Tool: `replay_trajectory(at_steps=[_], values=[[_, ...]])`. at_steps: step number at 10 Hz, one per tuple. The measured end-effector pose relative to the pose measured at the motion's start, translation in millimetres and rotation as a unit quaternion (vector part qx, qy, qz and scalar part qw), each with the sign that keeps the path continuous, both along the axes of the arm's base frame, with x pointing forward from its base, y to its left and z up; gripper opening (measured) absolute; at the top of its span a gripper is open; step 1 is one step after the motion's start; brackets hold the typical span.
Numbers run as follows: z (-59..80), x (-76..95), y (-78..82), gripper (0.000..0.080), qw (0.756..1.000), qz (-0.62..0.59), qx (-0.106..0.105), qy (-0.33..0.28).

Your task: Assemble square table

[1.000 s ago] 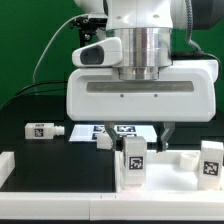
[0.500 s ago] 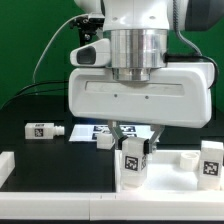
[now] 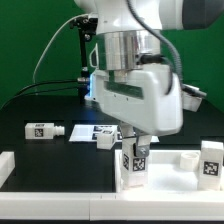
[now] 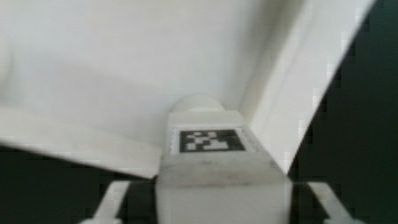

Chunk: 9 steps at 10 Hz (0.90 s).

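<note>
The gripper [image 3: 132,146] is lowered over an upright leg [image 3: 134,162], and its fingers [image 4: 114,200] are seen on either side of that leg. They appear to be clamped on it, though the wrist view is blurred. The leg is stood on the white table top [image 4: 98,85], close beside its raised rim. A second leg [image 3: 45,130] is laid flat on the black table towards the exterior view's left. A third leg [image 3: 210,160] is stood upright at the exterior view's right. The marker board [image 3: 88,131] is seen behind the gripper.
</note>
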State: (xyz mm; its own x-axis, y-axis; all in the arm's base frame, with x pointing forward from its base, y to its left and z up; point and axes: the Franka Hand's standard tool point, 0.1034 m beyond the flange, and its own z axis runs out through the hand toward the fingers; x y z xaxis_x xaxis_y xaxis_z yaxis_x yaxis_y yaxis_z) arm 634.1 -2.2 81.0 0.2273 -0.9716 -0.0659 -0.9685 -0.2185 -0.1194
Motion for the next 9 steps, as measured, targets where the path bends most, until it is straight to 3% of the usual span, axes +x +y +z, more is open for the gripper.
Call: replay_trajectory(at_steps=[2,3,4,5,6,8,9], values=[[-0.8,-0.8,0.5,0.0288,1.0,0.03,-0.004,-0.002],[-1.5,-1.8,2.7,0.0459,0.994,0.11,-0.023,-0.003],[-1.7,-2.1,5.3,0.058,0.98,0.197,-0.035,-0.007],[-1.3,-2.2,6.0,0.058,0.954,0.296,-0.046,-0.014],[-1.2,-2.2,5.5,0.0633,0.933,0.357,-0.051,-0.019],[-1.6,-2.2,4.9,0.0647,0.918,0.391,-0.054,-0.021],[-0.9,-0.5,3.0,0.0649,0.887,0.456,-0.066,-0.026]])
